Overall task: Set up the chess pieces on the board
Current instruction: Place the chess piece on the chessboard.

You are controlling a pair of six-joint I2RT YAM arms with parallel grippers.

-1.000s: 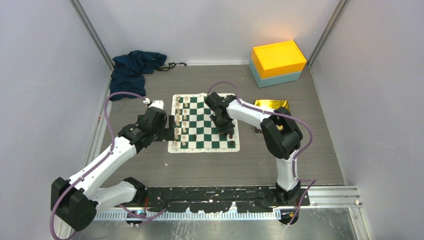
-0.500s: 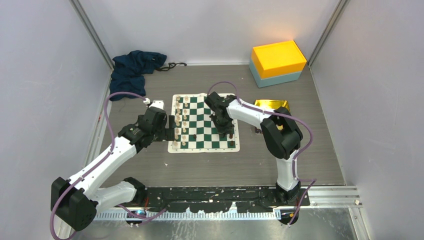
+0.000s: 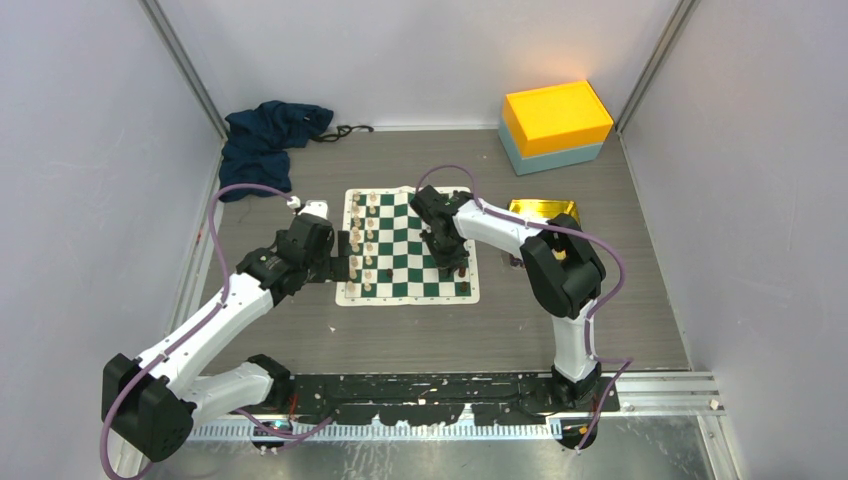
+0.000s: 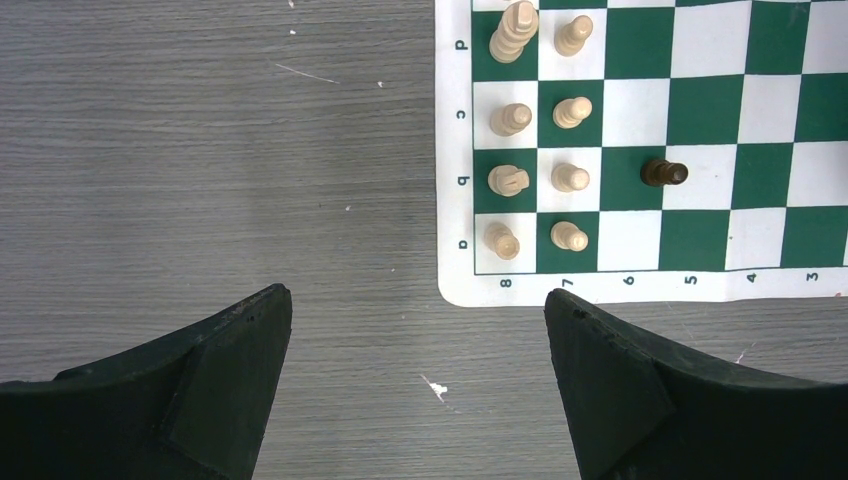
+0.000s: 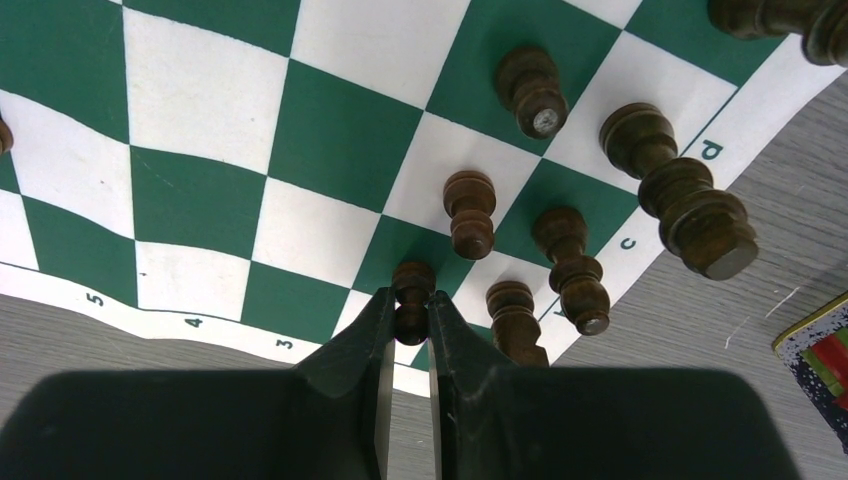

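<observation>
Holding the dark pawn (image 5: pixel 412 296), I judged it best to lower it straight onto its square and let go only once its base sat flat, clear of the neighbouring dark pieces (image 5: pixel 470 212). The right jaws were clenched on it, lower centre of the wrist frame, above the board's (image 5: pixel 330 130) edge row. The left jaws stood released over the bench (image 4: pixel 200 150).

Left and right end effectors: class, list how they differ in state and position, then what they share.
The left end effector is wide open and empty; the right end effector is shut on a small dark brown chess pawn. The left is over the grey wood-grain table beside the green-and-white checked board; the right is over that board's edge squares. Both are black.
</observation>
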